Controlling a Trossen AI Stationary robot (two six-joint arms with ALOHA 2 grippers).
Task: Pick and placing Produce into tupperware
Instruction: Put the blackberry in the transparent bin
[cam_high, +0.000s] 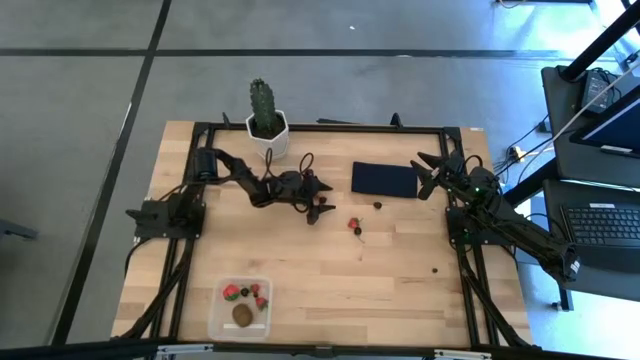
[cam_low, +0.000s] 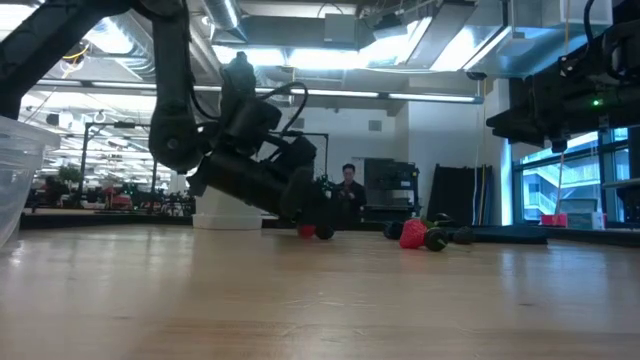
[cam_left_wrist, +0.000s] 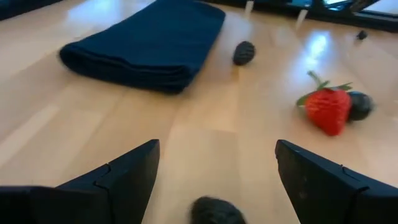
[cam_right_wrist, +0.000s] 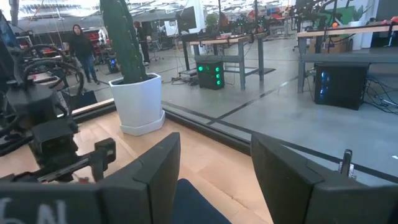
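I count one clear tupperware box; inside it I make out three red strawberries and one brown kiwi. Outside that box, on the table, I count two more red strawberries and four dark berries; one of each sits at the left gripper. I also log one folded navy cloth, one potted cactus and two robot arms.

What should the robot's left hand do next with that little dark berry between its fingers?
Probably close. The left gripper is open and low over the table, with a dark berry sitting between its fingers, so squeezing shut looks like the next step before carrying it to the tupperware. The right gripper waits by the navy cloth.
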